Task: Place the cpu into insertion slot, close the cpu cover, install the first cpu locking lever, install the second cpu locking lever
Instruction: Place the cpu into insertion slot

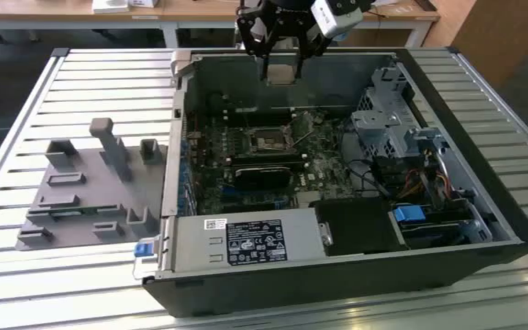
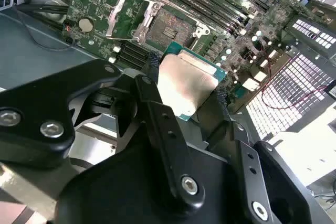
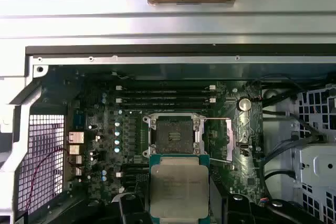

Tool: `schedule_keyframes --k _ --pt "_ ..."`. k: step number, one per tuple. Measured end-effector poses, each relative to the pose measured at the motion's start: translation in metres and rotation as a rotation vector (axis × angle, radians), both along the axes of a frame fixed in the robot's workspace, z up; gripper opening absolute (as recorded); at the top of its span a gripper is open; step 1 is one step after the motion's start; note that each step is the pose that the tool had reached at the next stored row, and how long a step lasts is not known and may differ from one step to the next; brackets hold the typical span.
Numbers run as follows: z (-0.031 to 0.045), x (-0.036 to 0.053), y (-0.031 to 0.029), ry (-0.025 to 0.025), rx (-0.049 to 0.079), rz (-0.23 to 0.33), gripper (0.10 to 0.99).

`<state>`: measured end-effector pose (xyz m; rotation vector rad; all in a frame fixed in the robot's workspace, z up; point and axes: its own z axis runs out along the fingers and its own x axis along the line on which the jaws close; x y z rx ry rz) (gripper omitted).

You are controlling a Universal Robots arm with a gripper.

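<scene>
Slatted workbench, open computer case: we hold the cpu aloft.
Our gripper pinches the cpu level over the case's interior; the cpu cover stands open, leaving the insertion slot bare for it.

A slatted metal table bears an open computer case lying on its side and, just beside it, a grey fixture plate.
</scene>
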<state>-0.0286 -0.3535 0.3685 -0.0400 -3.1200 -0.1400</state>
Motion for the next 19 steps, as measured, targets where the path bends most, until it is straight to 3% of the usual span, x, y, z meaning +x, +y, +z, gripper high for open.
schedule_keyframes --k 11,19 --pt "0.0 0.0 0.0 -0.0001 0.0 -0.007 0.537" --pt "-0.0004 0.0 0.0004 0.0 0.0 -0.08 0.537"
